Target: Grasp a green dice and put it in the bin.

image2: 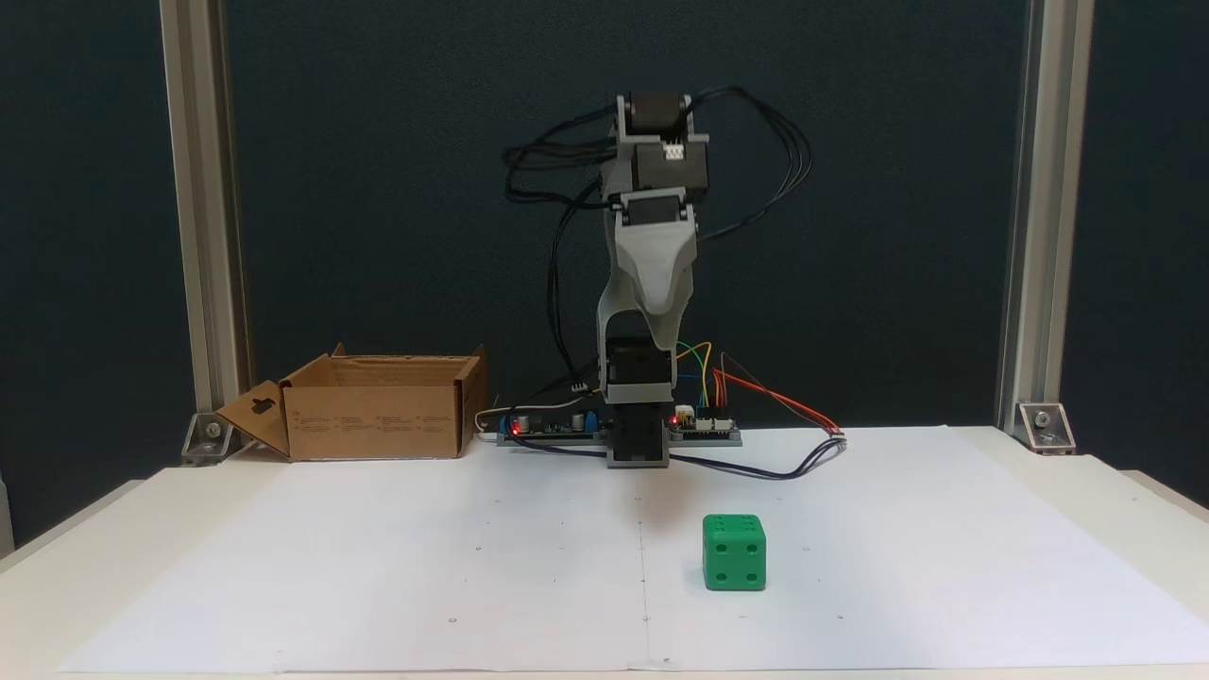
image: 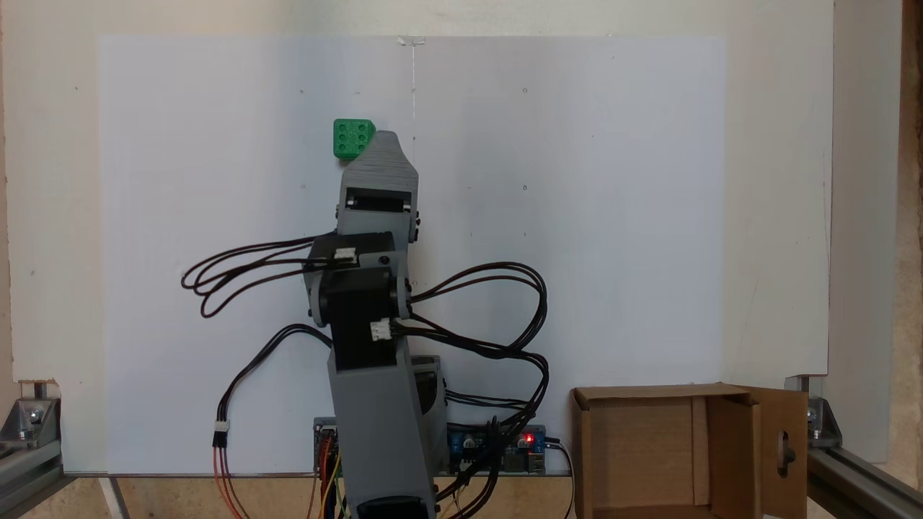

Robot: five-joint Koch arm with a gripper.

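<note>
Meanwhile the green dice [image2: 734,552] sits on white paper [image2: 378,567], apart from the raised gripper [image2: 664,342]; I cannot tell its jaw state.

In a fixed view from above, the gripper [image: 387,140] covers the lower right corner of the green dice [image: 351,137]. The two jaws lie one behind the other, so I cannot tell if they are apart. The bottom edge cuts off the arm's base and the near wall of the bin [image: 649,461]. In the front view, the print on the bin [image2: 378,420] is too small to read.
</note>
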